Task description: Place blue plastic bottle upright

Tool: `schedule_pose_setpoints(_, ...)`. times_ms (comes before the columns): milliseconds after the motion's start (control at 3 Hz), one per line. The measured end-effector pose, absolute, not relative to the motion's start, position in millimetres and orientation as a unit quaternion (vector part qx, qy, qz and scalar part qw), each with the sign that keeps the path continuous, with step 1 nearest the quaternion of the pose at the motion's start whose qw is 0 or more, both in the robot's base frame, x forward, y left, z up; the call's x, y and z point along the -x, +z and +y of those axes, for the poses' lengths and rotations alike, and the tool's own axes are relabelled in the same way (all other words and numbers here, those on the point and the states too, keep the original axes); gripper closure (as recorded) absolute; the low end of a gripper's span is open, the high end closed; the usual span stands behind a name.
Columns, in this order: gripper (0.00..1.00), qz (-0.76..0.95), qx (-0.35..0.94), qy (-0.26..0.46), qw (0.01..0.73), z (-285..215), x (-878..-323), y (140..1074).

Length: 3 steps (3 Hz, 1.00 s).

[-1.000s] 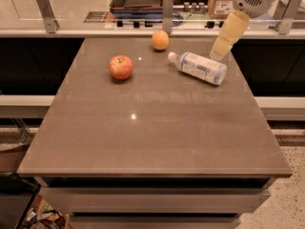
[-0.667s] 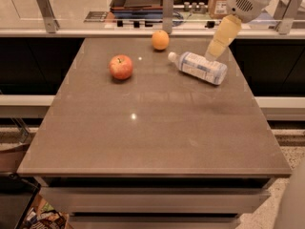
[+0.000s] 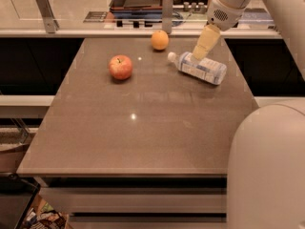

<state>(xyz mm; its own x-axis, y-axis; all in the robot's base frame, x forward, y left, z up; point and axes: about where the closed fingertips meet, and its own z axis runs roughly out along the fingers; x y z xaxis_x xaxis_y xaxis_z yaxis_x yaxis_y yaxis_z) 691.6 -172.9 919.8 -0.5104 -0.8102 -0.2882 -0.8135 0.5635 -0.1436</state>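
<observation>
The blue plastic bottle (image 3: pixel 199 67) lies on its side at the far right of the brown table (image 3: pixel 143 128). Its white cap (image 3: pixel 171 56) points left toward the orange. My gripper (image 3: pixel 200 54) hangs from the white arm at the top right. It reaches down to just above the bottle's neck end, at or very near its upper surface. I cannot see whether it touches the bottle.
A red apple (image 3: pixel 120 67) sits at the far left-centre and an orange (image 3: pixel 159 40) near the far edge, just left of the bottle's cap. A counter with a metal post (image 3: pixel 167 8) runs behind the table. My white arm's body (image 3: pixel 267 166) fills the lower right.
My gripper has moved left and down, from above the bottle's base end toward its neck. The arm's body has come into view at the lower right. The bottle has not moved.
</observation>
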Motion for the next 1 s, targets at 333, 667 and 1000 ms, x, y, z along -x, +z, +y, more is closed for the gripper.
schedule_pose_setpoints(333, 0.0, 0.868, 0.467, 0.005, 0.167, -171.2, -695.1, 918.2)
schedule_pose_setpoints(667, 0.0, 0.88, 0.453, 0.0, 0.147, -173.9, -698.1, 902.9)
schedule_pose_setpoints(1000, 0.0, 0.893, 0.435, -0.014, 0.117, -177.6, -700.3, 883.8)
